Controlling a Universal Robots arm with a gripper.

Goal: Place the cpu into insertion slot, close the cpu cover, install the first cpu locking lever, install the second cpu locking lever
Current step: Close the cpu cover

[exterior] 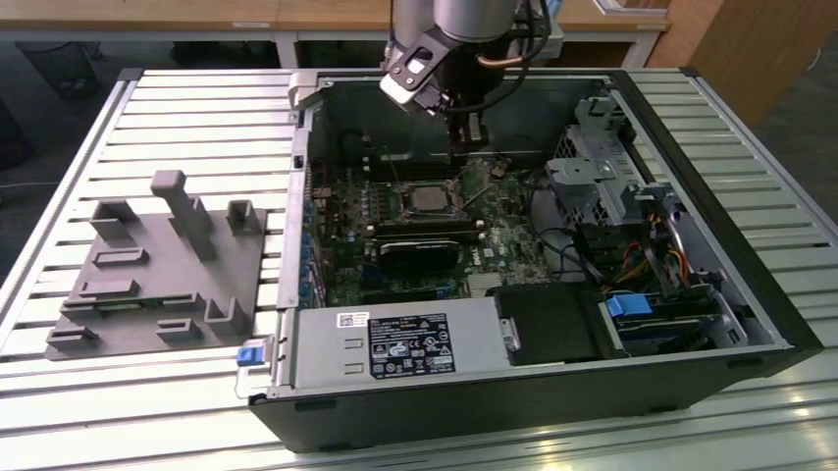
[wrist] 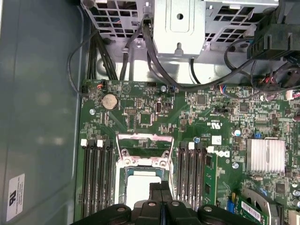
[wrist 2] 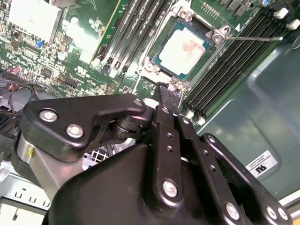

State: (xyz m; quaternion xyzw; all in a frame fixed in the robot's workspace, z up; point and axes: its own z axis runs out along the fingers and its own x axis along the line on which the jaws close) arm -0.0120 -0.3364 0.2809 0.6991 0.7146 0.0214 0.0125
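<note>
Silvery cpu (wrist 2: 183, 49) lies seated in the insertion slot (wrist 2: 149, 66). The hand (wrist 2: 164, 92), fingers pinched together and holding nothing, hovers at the slot's edge, probably narrowed to push the cpu cover (wrist: 145, 139).

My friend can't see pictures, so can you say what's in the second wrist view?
A silvery square cpu sits in the insertion slot on a green circuit board, with long black memory slots on both sides. The robot's black gripper is up close in front, shut, its tip near the slot's edge.
</note>
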